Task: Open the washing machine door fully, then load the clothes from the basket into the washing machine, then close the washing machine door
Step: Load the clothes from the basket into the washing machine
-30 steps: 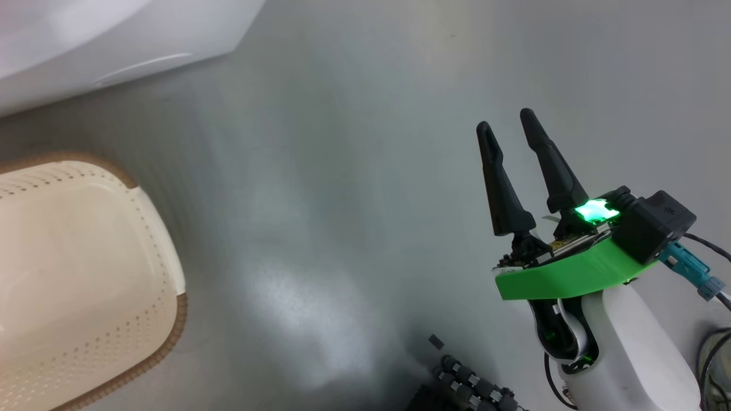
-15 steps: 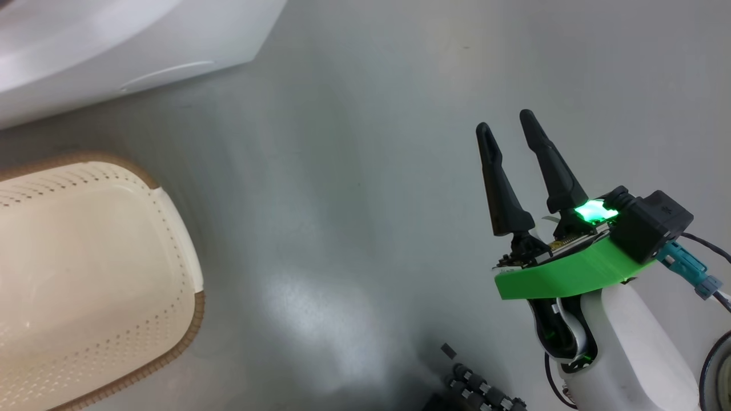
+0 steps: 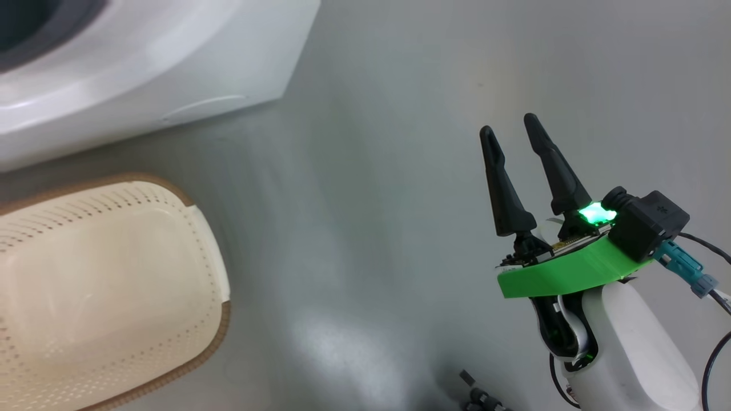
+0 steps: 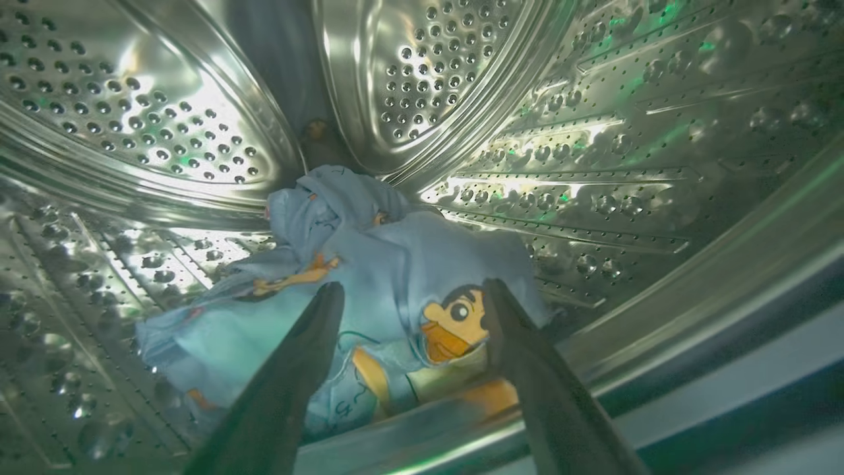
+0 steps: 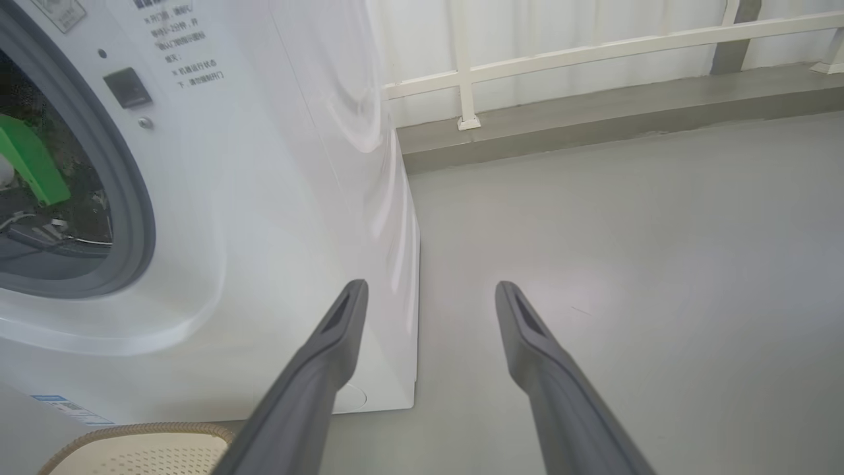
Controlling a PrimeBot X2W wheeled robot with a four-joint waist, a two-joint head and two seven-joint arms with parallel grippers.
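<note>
Inside the washing machine's (image 3: 171, 74) steel drum (image 4: 461, 86) lie the clothes (image 4: 382, 264), a light-blue bundle with orange cartoon prints. My left gripper (image 4: 412, 293) is open just in front of them, with nothing pinched between its fingers. My right gripper (image 3: 509, 127) hangs open and empty over the grey floor, right of the washing machine (image 5: 264, 198). The basket (image 3: 223, 319) stands on the floor in front of the machine, with its inside bare. Its rim (image 5: 145, 432) shows under the washer. The washing machine door is out of view.
A green part of my left arm (image 5: 26, 158) shows inside the grey gasket (image 5: 135, 218). A raised curb (image 5: 593, 125) with a white railing (image 5: 560, 56) runs behind the washer. Cables (image 3: 714, 297) trail at the right, and dark robot parts (image 3: 480, 397) sit at the bottom edge.
The head camera has swung, so washer and basket sit further right and lower in the picture. My right gripper has kept its place. My left gripper has opened.
</note>
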